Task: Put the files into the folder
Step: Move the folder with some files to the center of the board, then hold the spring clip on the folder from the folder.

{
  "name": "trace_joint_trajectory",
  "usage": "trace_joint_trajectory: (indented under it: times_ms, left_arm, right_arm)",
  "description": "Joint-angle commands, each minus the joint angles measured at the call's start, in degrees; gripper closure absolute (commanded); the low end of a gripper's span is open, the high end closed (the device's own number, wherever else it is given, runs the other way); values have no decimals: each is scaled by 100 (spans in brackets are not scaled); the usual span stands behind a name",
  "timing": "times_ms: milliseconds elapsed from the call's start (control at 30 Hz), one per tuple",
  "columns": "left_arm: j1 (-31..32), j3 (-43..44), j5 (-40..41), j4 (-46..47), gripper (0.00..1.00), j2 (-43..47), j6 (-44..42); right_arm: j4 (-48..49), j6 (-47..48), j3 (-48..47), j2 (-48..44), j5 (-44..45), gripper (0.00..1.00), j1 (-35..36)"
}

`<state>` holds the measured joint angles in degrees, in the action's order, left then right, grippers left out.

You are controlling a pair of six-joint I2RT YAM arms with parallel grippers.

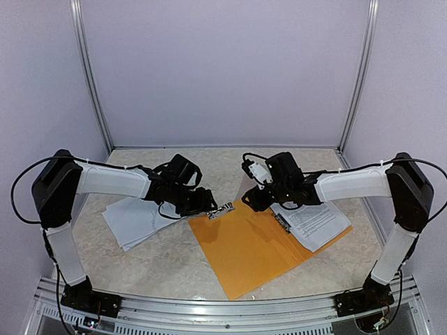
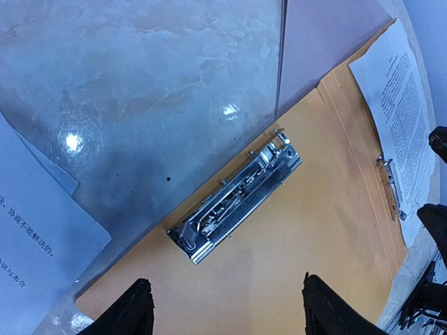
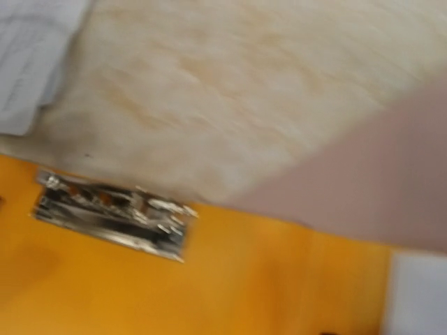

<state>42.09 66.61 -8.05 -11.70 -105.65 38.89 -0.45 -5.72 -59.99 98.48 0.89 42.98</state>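
The orange folder [image 1: 251,244] lies open on the marbled table [image 1: 160,272], a little toward six o'clock from the middle. The files are in two lots. One loose stack of white sheets [image 1: 133,222] lies on the bare table at the folder's nine o'clock, partly under the left arm. A printed set [image 1: 318,220], dense with black text, rests on the folder's right-hand flap at three o'clock.

A metal clip [image 2: 237,199] is fixed at the folder's far left edge, about eleven o'clock from its centre. A second, slimmer clip [image 2: 391,185] sits by the edge of the printed set.

The left gripper [image 2: 227,310] hangs just above the folder, close to the metal clip on its nine o'clock side. Its two dark fingertips [image 2: 133,310] stand well apart, and only orange card shows between them, so it holds nothing.

The right gripper [image 1: 253,201] hovers over the folder's far edge at twelve o'clock, between the two clips. Its own camera is blurred and shows no fingers, and from above the arm hides them, so I cannot tell how its jaws stand.
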Motion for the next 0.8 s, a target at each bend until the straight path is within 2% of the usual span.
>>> trace_joint_trajectory:
  times_ms: [0,133,267,333,600,767]
  left_arm:
    - [10,220,-66,-128,33,-202,552]
    - [2,304,-77,-110,41,-309,647]
    - [-23,173,-104,0,47,-301,775]
    - [-40,-37,-102,123,48,-218,875]
    - [-16,-645,-48,371,47,258,1039]
    - [7,-938,-18,496,46,488,1115]
  right_arm:
    - [619,596,-340,549,-1044,41,-61]
    - [818,997,-592,1007,-2034,33,-218]
    - [577,1340,-944,1428,-2568,21,-335]
    - [605,1538,-998,1552,-2687,18,-379]
    - [96,2070,-1760,2329,-3379,18,-563]
    - [-280,2350,-2079,2655,-3393,21,-572]
